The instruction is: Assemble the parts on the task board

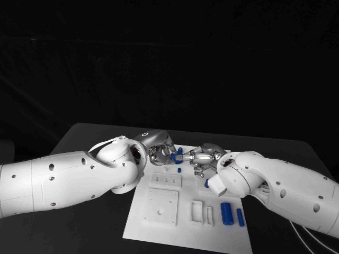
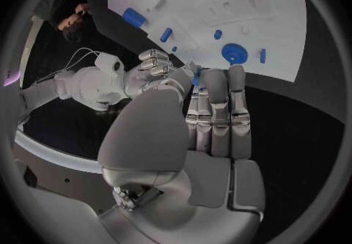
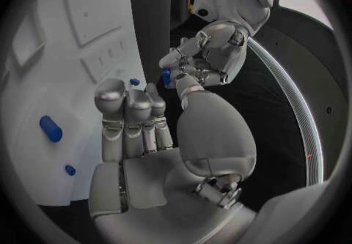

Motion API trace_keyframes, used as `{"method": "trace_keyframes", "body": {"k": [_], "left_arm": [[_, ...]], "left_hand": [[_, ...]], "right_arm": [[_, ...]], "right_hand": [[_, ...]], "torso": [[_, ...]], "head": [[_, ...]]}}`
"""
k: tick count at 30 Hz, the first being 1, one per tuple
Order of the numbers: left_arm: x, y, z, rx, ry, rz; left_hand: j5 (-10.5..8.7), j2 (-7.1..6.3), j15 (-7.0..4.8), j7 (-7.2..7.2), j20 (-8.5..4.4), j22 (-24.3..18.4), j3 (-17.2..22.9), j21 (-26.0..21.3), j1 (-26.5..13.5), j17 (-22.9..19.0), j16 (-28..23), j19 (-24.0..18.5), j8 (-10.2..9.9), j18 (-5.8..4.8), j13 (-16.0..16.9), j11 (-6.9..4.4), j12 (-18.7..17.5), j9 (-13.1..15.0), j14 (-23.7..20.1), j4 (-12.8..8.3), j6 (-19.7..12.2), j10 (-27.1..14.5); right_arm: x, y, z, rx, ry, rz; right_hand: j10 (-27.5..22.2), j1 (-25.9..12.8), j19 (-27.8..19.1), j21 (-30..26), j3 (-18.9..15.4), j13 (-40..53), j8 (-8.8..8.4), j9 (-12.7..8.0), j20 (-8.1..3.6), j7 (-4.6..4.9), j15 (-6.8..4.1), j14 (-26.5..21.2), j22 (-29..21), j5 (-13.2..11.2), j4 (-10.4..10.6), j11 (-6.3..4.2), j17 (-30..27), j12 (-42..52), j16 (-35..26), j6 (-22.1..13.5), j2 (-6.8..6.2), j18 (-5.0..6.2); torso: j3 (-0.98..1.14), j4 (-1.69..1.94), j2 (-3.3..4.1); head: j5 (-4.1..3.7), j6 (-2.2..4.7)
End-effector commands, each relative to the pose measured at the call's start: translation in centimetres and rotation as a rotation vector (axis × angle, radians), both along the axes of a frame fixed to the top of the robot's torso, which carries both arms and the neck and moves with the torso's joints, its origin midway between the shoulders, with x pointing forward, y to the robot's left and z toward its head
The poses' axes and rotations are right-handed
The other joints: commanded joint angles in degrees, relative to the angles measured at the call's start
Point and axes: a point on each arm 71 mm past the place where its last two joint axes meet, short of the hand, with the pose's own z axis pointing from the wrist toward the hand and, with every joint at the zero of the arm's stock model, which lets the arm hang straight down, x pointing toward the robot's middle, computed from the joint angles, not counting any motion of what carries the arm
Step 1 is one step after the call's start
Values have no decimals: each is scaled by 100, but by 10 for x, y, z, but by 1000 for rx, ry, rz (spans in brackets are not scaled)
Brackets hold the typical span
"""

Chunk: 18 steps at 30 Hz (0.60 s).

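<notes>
The white rectangular task board lies in the middle of the black table, its surface moulded with raised square and rectangular blocks and slots. Both silver many-fingered hands meet over the far end of the board. The left hand and the right hand face each other with fingertips almost touching, and a small blue part sits between them; in the right wrist view that same small blue part is seen at the fingertips of the left hand, which is curled around it. Which hand actually bears its weight cannot be told with certainty; the left hand appears to grip it. In the left wrist view the left hand has its fingers held together and bent forward toward the right hand, whose fingers are curled in. In the right wrist view the right hand shows its fingers side by side and curled; whether they close on anything cannot be told. Other parts rest on the board: two blue cylindrical pegs lying side by side near the right edge, a short blue peg just beneath the hands, and a round blue disc visible in the left wrist view.
</notes>
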Motion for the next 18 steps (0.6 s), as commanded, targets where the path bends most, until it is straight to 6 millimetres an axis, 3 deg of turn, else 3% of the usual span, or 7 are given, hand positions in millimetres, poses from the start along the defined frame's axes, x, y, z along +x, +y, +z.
{"method": "trace_keyframes", "body": {"k": [1, 8, 12, 15, 16, 18], "left_arm": [[-1, -3, 2, -1, -4, -12], [-1, -4, 2, 1, -2, -16], [-2, -5, 2, 2, 0, -18], [-2, -5, 2, 3, 1, -18], [-2, -5, 2, 4, 2, -18], [-2, -5, 1, 4, 2, -18]], "left_hand": [[29, 51, 4, -30, -7, 116, 33, 23, -14, 9, 40, 18, 40, 96, -7, 5, -16, 393, 31, 10, 131, 48], [31, 51, 4, -28, -7, 117, 34, 24, -13, 9, 40, 18, 41, 97, -7, 5, -17, 393, 32, 6, 132, 47], [31, 51, 4, -28, -7, 117, 34, 24, -13, 9, 40, 18, 41, 97, -7, 5, -17, 393, 32, 6, 132, 47], [31, 51, 4, -28, -7, 117, 34, 24, -13, 9, 40, 18, 41, 97, -7, 5, -17, 393, 32, 6, 132, 47], [31, 51, 4, -28, -7, 117, 34, 24, -13, 9, 40, 18, 41, 97, -7, 5, -17, 393, 32, 6, 132, 47], [31, 51, 4, -28, -7, 117, 34, 24, -13, 9, 40, 18, 41, 97, -7, 5, -17, 393, 32, 6, 132, 47]], "right_arm": [[-1, 4, 0, 9, 3, 30], [-1, 6, 0, 14, 0, 35], [-1, 6, 1, 17, -4, 36], [-1, 6, 1, 18, -8, 37], [-1, 6, 1, 19, -9, 37], [-1, 6, 1, 19, -12, 39]], "right_hand": [[-25, -9, 219, -12, -15, 3, -24, -8, 29, -9, 14, -28, 544, -25, -28, -4, 0, 29, -9, 5, 95, 79], [-17, -55, 214, -7, -2, 12, -23, -8, 24, -25, 9, -28, 543, -47, -175, -14, 1, 43, -7, 61, 193, 74], [-14, 45, 215, 7, 210, 27, -23, -7, 13, -60, -8, -25, 546, -264, -418, -41, 12, 57, 4, 188, 442, 64], [-29, 126, 211, 22, 670, 42, -18, -2, -7, -94, -31, -26, 550, -487, -698, -76, 20, 61, 9, 331, 610, 46], [-33, 34, 203, 22, 1017, 53, -36, -8, -19, -120, -37, -29, 549, -535, -875, -71, 23, 66, 8, 382, 574, 33], [-42, 41, 198, 36, 1365, 52, -13, 9, -31, -117, -48, -33, 553, -583, -1074, -98, 26, 55, 7, 529, 639, 24]], "torso": [[-4, 11, 3], [-5, 0, 1], [-4, -2, -3], [-4, -1, -4], [-2, -1, -2], [-1, -2, -2]], "head": [[3, -7], [19, -17], [22, -17], [18, -13], [19, -14], [18, -14]]}}
